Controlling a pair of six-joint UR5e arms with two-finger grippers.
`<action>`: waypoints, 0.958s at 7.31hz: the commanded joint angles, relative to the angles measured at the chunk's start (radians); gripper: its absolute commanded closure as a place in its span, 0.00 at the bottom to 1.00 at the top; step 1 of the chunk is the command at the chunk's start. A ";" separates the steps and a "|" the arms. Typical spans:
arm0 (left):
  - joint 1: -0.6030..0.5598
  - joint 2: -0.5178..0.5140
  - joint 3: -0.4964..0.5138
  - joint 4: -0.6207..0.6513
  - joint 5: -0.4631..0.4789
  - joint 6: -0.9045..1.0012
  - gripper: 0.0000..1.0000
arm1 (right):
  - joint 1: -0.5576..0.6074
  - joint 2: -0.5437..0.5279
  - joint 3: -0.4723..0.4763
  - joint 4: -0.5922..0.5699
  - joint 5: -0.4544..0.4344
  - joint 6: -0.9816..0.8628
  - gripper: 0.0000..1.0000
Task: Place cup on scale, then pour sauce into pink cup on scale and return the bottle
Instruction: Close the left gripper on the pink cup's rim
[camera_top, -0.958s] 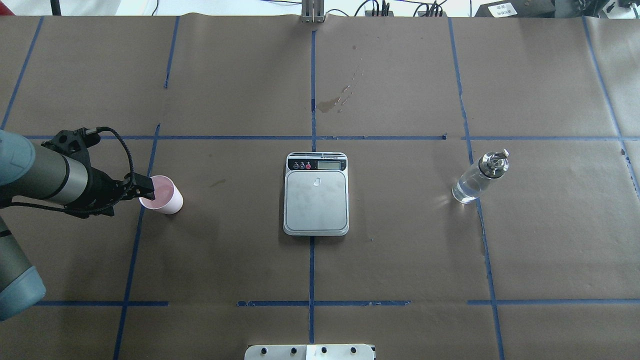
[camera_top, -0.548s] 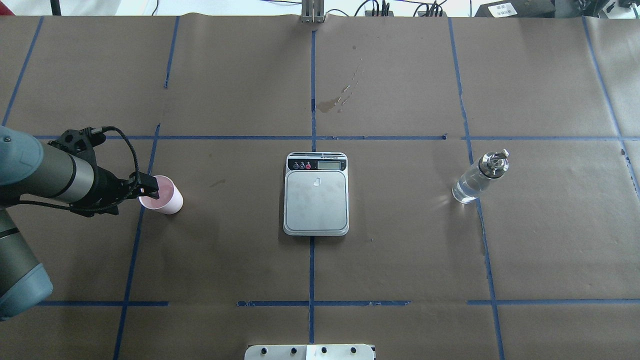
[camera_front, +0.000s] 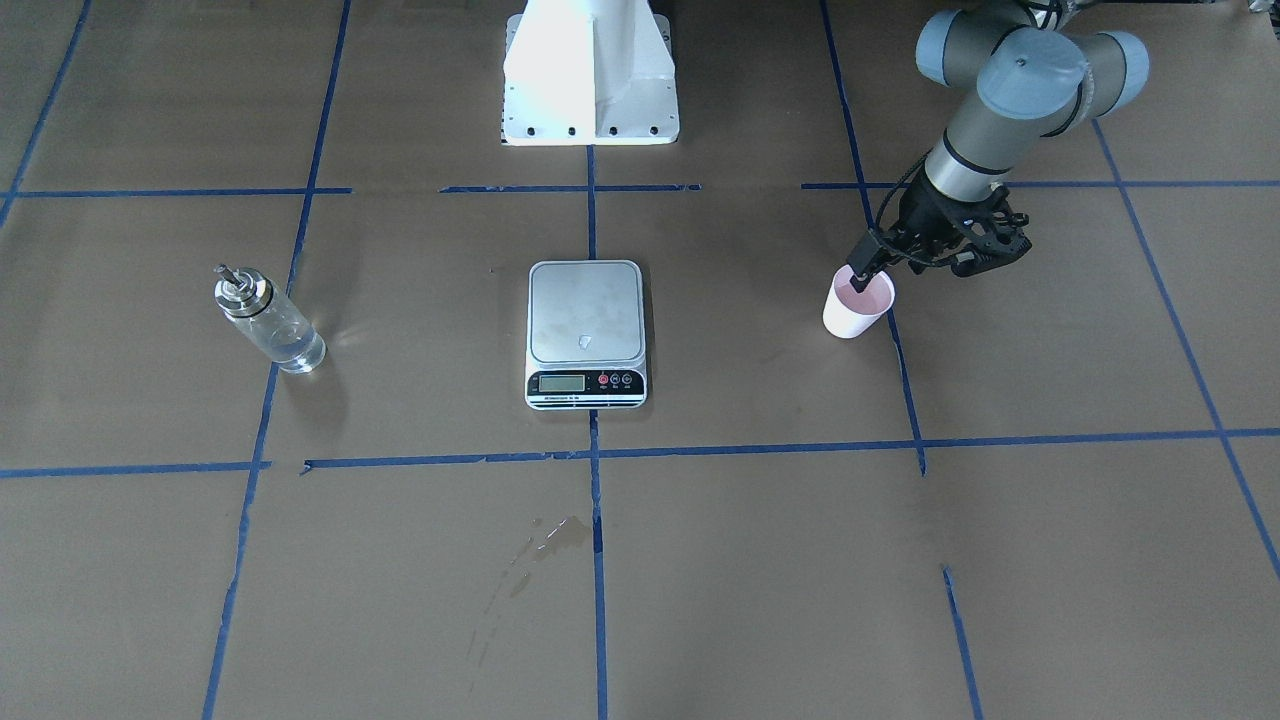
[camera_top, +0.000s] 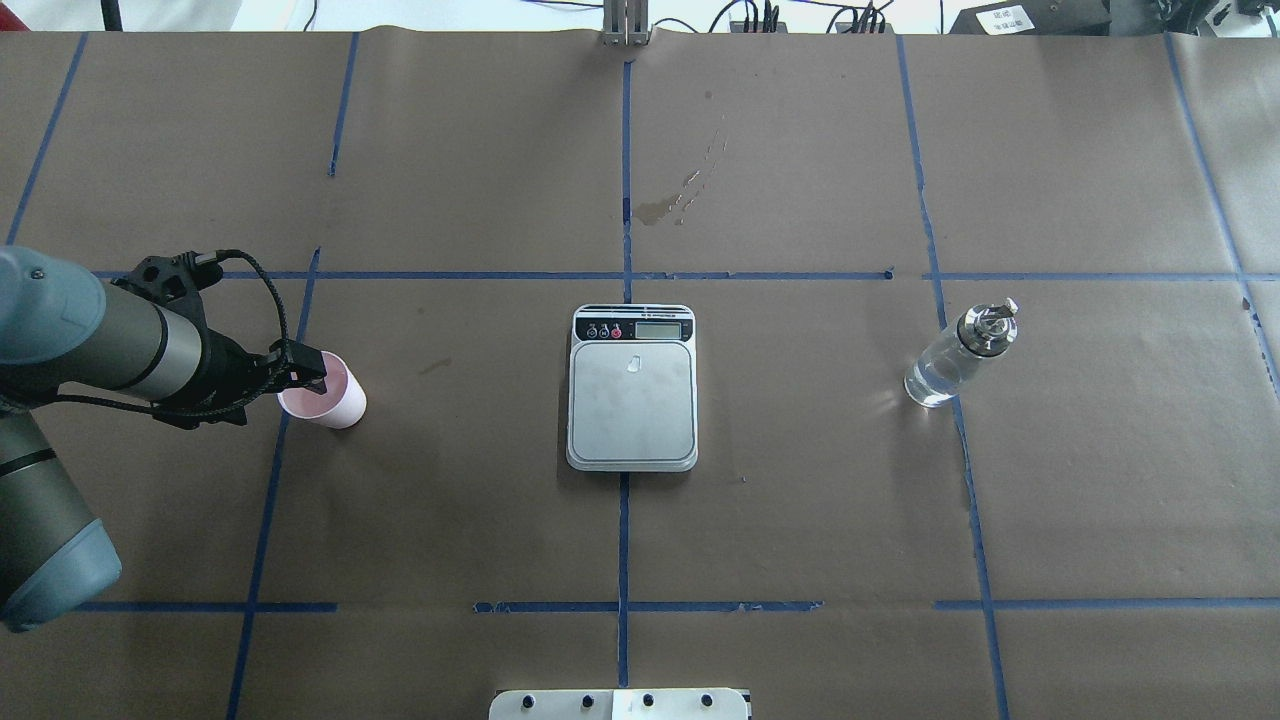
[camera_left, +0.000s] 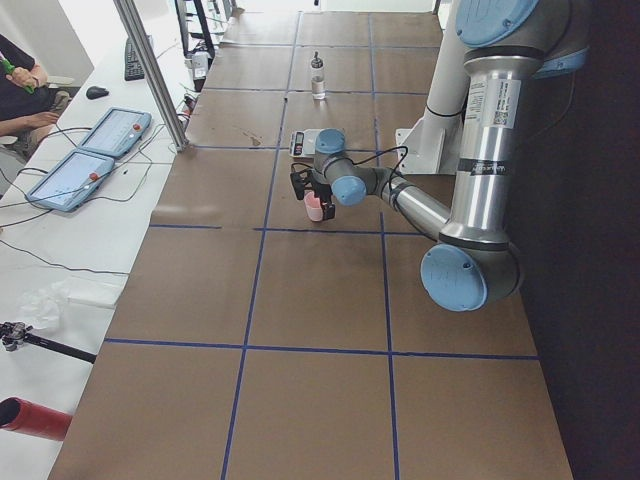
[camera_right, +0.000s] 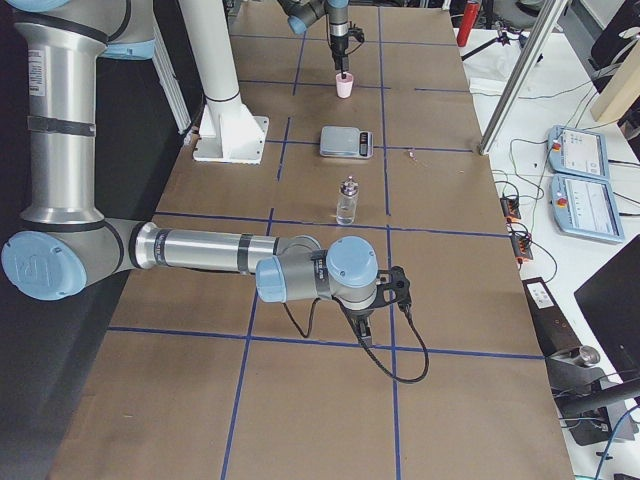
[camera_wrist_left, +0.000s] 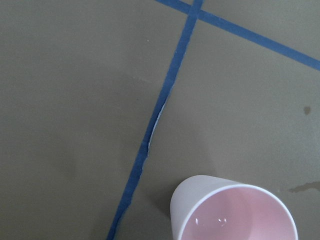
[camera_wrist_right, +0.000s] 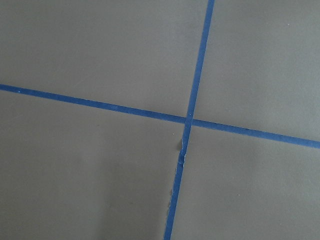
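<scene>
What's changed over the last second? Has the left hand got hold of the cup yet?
The left hand has edged toward the scale, going from the outer rim of the pink cup to over its mouth. The cup sits where it was, not lifted, and no grasp shows yet. The scale and the bottle have not moved.

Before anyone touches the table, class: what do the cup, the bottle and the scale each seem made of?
The cup: probably paper or thin plastic; matte whitish-pink wall, pink inside, thin rim.
The bottle: likely clear glass, see-through with bright glints; shiny metal-looking collar.
The scale: platform looks brushed metal, dull grey sheen; white rim probably plastic.
</scene>
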 joint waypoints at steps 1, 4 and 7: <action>0.002 0.000 0.004 -0.001 0.000 -0.002 0.17 | 0.000 0.001 0.000 0.000 0.000 0.000 0.00; 0.002 -0.014 0.024 -0.001 0.000 -0.002 0.21 | 0.000 0.004 0.001 0.000 0.002 0.000 0.00; 0.005 -0.016 0.023 -0.002 0.002 -0.003 0.53 | 0.000 0.002 0.003 0.000 0.008 0.000 0.00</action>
